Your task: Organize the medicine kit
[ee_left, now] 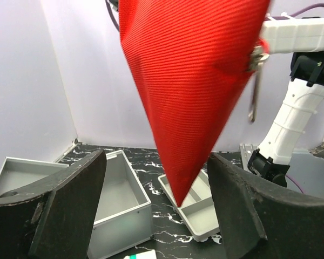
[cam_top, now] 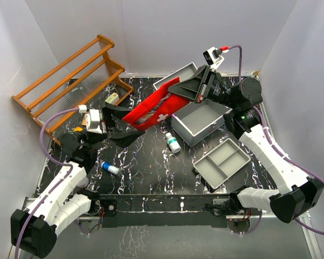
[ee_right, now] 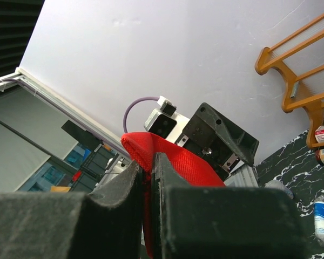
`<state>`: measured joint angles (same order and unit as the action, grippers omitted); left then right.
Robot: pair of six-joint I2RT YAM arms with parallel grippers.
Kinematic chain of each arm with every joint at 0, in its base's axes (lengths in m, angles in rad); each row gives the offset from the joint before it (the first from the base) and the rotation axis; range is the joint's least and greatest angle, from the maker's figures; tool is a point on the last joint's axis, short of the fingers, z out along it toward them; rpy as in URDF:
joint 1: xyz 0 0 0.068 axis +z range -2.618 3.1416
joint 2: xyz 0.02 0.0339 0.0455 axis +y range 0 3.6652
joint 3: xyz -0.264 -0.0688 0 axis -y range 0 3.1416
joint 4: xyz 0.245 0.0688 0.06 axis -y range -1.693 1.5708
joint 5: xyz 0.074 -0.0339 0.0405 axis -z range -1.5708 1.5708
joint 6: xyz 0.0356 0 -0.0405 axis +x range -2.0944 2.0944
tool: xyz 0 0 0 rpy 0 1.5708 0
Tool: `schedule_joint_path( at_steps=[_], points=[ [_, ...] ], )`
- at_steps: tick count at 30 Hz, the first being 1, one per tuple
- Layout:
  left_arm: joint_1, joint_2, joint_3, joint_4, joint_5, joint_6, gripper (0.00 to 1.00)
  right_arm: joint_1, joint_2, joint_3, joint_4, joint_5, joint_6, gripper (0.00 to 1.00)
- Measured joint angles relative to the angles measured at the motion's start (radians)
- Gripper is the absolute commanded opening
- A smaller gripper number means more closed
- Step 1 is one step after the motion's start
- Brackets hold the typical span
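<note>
Bottle beside medicine kit; pouch aloft

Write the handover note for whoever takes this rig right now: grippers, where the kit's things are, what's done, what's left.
Right gripper: shut on the red pouch, holding it above the table.
Left gripper: open; the pouch's lower corner hangs between its fingers, ungripped.
Medicine kit: open on the table, nothing visible inside. A grey divided tray lies in front of it.
Loose: green-labelled bottle beside the kit, blue-capped bottle near the left arm.
Done: kit open, pouch picked up.
Left: probably pouch, bottles and tray into the kit.
</note>
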<state>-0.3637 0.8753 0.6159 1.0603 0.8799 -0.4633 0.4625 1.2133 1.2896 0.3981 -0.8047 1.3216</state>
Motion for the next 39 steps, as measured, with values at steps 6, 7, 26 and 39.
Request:
schedule_joint_path(
  at_steps=[6,7,26,39],
  points=[
    [0.0,-0.028,-0.008,0.042,0.002,-0.02,0.74,0.0,0.003,-0.004,0.027,0.002,0.023,0.0],
    [0.0,-0.031,-0.008,0.043,0.001,-0.021,0.74,0.0,0.003,-0.005,0.031,0.002,0.025,0.0],
    [0.0,-0.019,-0.009,0.121,-0.053,-0.067,0.56,0.0,0.004,-0.04,0.085,0.002,0.068,0.0],
    [0.0,-0.015,-0.009,0.096,-0.108,-0.063,0.08,0.0,0.004,-0.075,0.104,0.027,0.059,0.0]
  ],
)
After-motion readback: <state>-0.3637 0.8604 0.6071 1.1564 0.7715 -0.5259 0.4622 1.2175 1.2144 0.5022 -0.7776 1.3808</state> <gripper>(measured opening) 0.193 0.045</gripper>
